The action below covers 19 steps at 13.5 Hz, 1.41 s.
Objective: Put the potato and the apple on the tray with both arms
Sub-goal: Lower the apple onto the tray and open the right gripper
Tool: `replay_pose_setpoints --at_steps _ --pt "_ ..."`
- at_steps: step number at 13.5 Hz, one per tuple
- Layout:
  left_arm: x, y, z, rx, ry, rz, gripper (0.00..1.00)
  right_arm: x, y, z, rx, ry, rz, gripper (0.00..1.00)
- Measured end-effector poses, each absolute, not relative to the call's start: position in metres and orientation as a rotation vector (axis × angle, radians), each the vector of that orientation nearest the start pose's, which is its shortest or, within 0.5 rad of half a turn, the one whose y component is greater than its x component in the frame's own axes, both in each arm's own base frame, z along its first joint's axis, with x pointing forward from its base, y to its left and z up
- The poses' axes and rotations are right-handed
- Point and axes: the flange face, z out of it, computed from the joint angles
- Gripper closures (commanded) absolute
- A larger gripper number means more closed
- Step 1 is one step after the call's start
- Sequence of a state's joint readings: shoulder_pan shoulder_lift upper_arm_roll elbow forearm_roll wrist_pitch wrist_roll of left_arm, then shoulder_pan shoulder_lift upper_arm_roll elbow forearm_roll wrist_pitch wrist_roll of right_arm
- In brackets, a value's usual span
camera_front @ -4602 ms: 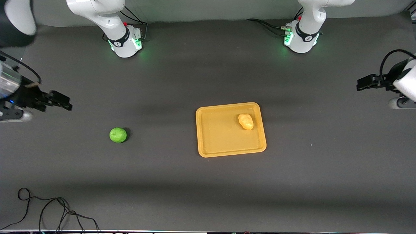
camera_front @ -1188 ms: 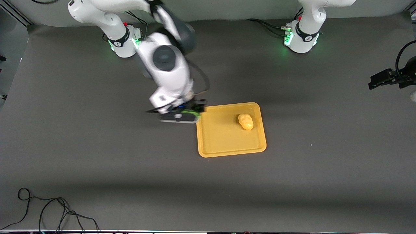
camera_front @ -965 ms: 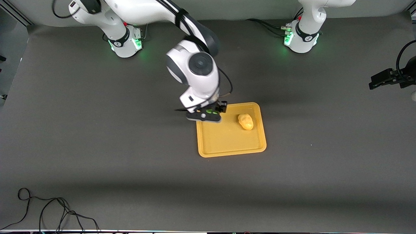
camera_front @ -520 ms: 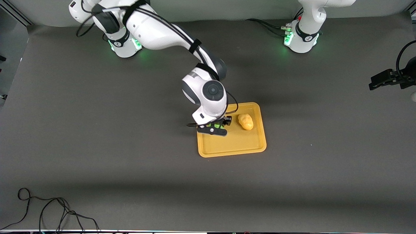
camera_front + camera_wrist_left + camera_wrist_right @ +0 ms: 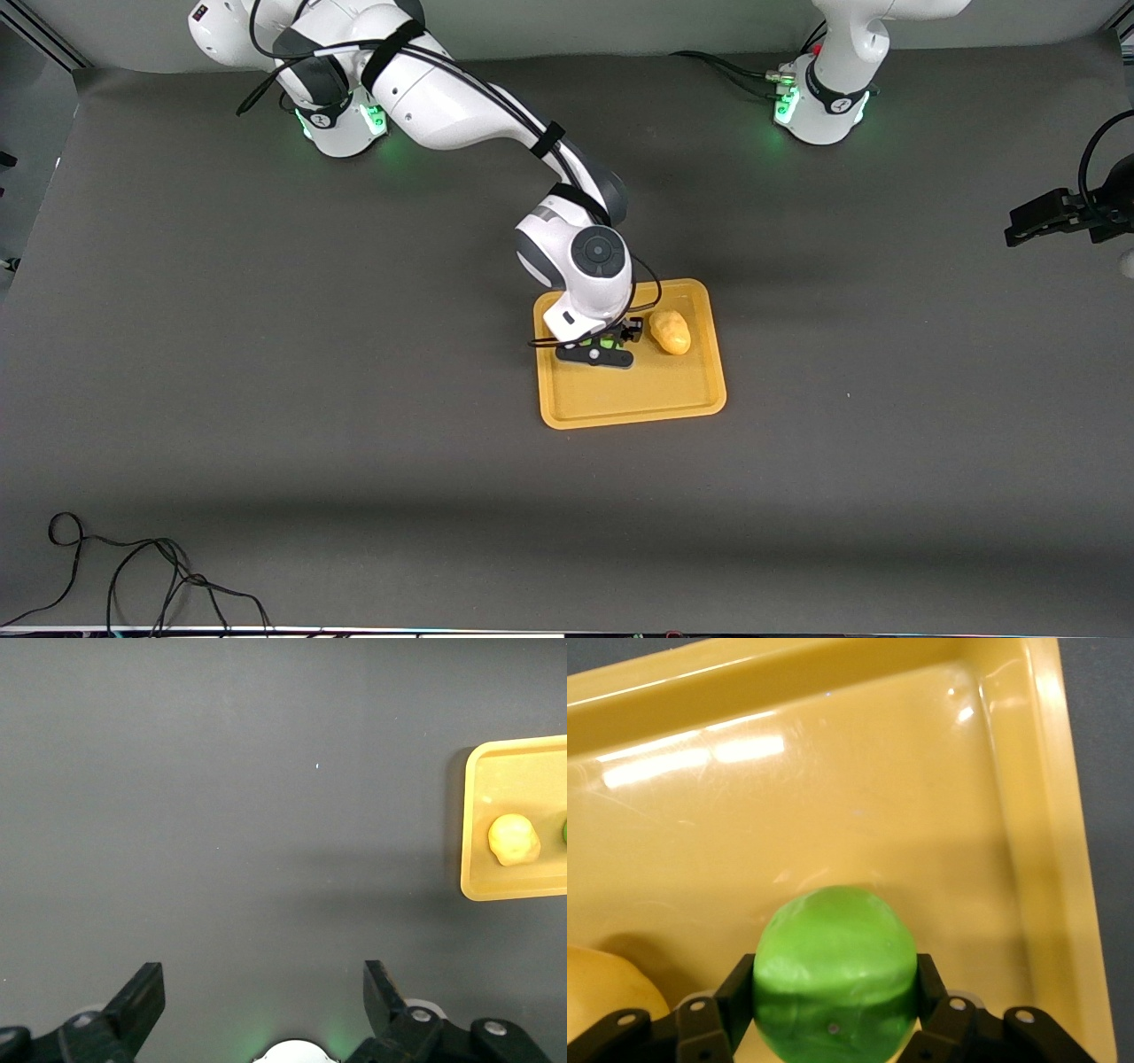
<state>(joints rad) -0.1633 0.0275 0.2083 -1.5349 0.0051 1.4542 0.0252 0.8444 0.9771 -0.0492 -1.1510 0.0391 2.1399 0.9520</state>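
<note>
The orange-yellow tray (image 5: 629, 399) lies at mid-table. The yellow-tan potato (image 5: 671, 331) rests on it, toward the left arm's end. My right gripper (image 5: 604, 346) is low over the tray beside the potato and is shut on the green apple (image 5: 607, 342), mostly hidden under the wrist. In the right wrist view the apple (image 5: 834, 976) sits between the black fingers (image 5: 932, 985) just above the tray floor (image 5: 833, 815), with the potato (image 5: 607, 988) at the edge. My left gripper (image 5: 1032, 217) waits open and empty over the left arm's end of the table.
A black cable (image 5: 133, 576) lies looped on the table near the front camera at the right arm's end. The left wrist view shows the tray (image 5: 496, 788) and potato (image 5: 514, 839) far off over bare dark table.
My right arm has carried the apple from beside the tray to over its floor, next to the potato, and has come lower. The left arm has drawn back a little.
</note>
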Motion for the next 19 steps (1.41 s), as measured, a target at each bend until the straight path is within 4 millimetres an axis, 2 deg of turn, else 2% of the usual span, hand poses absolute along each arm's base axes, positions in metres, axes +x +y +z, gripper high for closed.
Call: replay_pose_setpoints --at_steps 10,11,12,13,17,19 --pt "0.551 0.024 0.62 -3.13 -0.032 0.15 0.0 0.535 0.552 0.204 -3.121 0.258 -0.054 0.62" --pt "0.551 0.024 0.62 -3.13 -0.032 0.149 0.0 0.535 0.552 0.204 -3.12 0.258 -0.056 0.59" --pt "0.551 0.024 0.621 -3.129 -0.032 0.148 0.0 0.536 0.552 0.204 -3.118 0.258 -0.058 0.24" --pt "0.551 0.024 0.621 -3.129 -0.032 0.147 0.0 0.536 0.552 0.204 -3.117 0.258 -0.06 0.0" --pt "0.551 0.024 0.622 -3.129 -0.032 0.144 0.0 0.537 0.551 0.201 -3.115 0.26 -0.066 0.0" --pt "0.551 0.024 0.624 -3.129 -0.032 0.136 0.0 0.543 0.55 0.208 -3.104 0.267 -0.089 0.0"
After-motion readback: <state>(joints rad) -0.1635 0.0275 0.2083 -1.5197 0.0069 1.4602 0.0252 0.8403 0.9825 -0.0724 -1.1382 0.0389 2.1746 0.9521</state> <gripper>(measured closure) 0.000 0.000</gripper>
